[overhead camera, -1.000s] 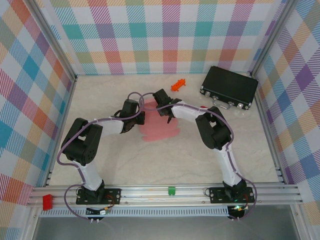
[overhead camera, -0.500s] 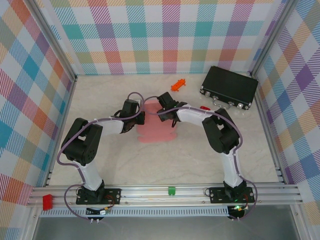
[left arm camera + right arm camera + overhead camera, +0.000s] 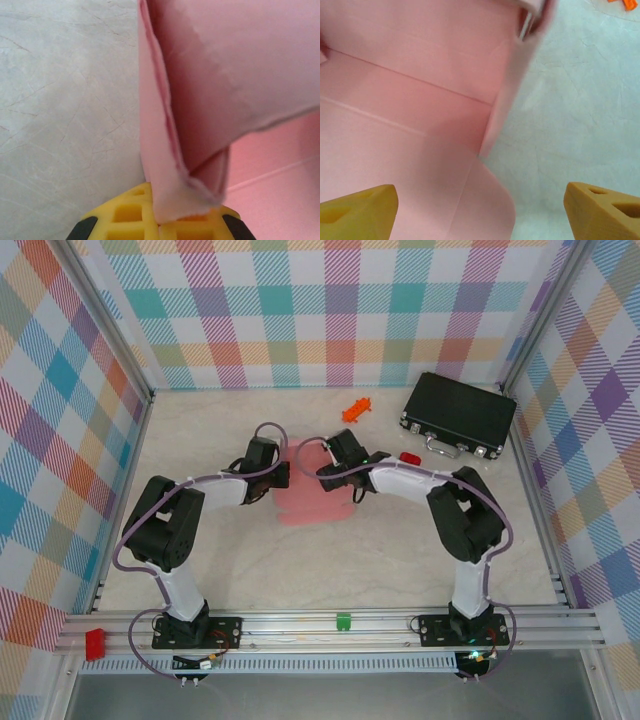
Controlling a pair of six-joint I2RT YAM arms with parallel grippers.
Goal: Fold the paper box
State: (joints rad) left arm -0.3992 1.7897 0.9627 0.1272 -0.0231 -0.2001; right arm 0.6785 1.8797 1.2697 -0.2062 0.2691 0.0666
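Plaid walls (image 3: 300, 310) in pastel checks enclose a pale, marble-patterned worktop (image 3: 400, 550). A black hard case (image 3: 460, 412) lies at the back right, near the wall. The paper box (image 3: 315, 502), a partly raised pink cardboard sheet, sits mid-worktop between the two arms' ends, well apart from the case.

The left gripper (image 3: 283, 476) is at the sheet's left edge. In the left wrist view its yellow fingers are clamped together on a doubled pink flap (image 3: 200, 100) that stands up from the flat panel.

The right gripper (image 3: 328, 476) hangs over the sheet's back right part with its jaws spread wide, holding nothing. In the right wrist view the creased pink panel (image 3: 395, 100) and a rounded tab (image 3: 485, 200) lie below and between the fingertips (image 3: 360, 210).

A small red object (image 3: 410, 457) rests just in front of the case. A small orange object (image 3: 356, 410) lies near the back wall.
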